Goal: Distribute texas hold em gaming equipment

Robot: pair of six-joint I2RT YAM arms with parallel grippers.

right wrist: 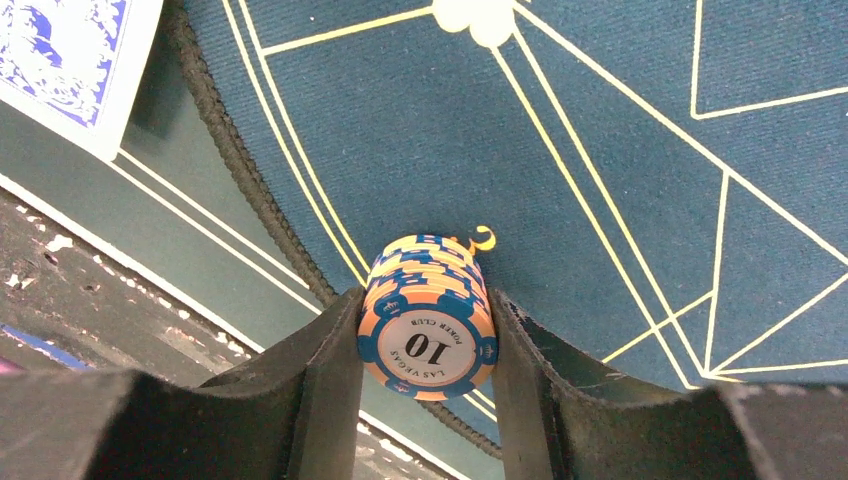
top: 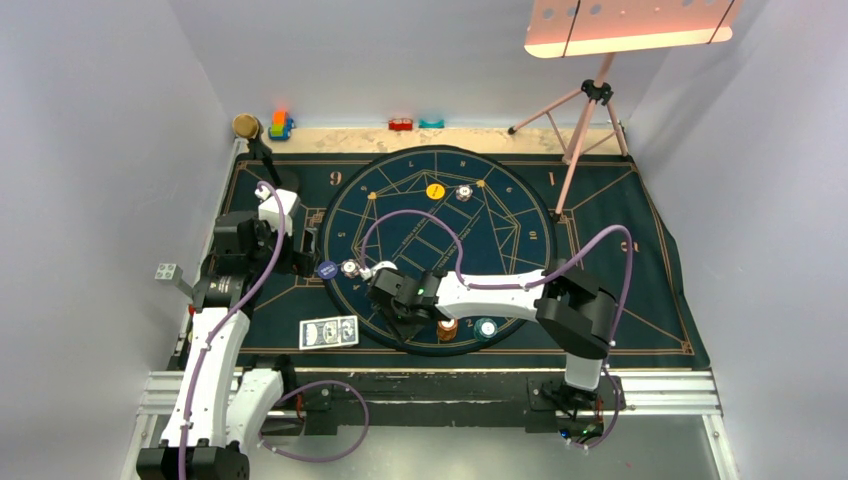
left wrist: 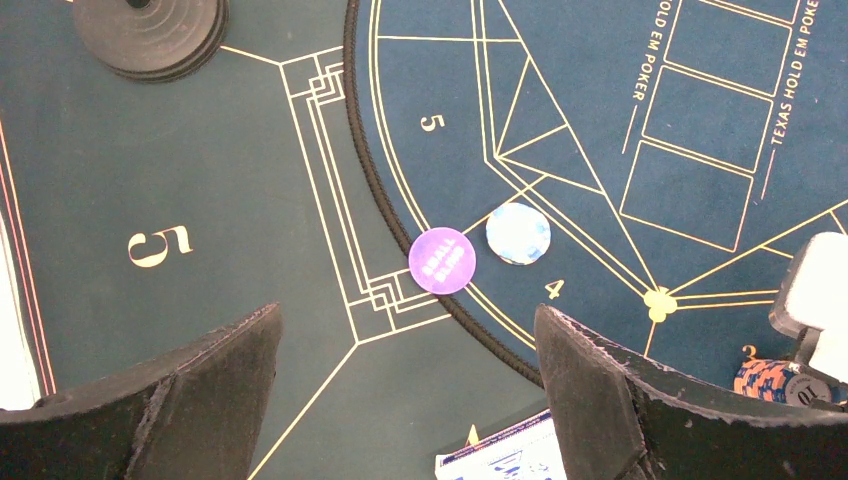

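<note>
Prob. dealing chips: R gripper [right wrist: 425,335] clamps orange-and-blue striped poker-chip stack [right wrist: 428,290] at round navy felt circle's [right wrist: 600,150] rim; next needs lift. L gripper [left wrist: 405,330] wide.

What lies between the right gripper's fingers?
A stack of orange-and-blue poker chips, top one marked 10, clamped by the right gripper; right wrist view shows it.

Two blue-and-white cards [top: 329,332] lie flat, side by side, at the near left. Farther back, a dark-blue disc [top: 325,269] sits just beside a white chip [top: 349,268]. A yellow disc [top: 435,190] and a second white chip [top: 463,192] lie far, in the middle. The orange-brown chip stack [right wrist: 425,320] stands just right of the right tool [right wrist: 420,300], which squeezes another stack, marked 10. A teal chip [top: 486,327] lies near it, on its right.
</note>
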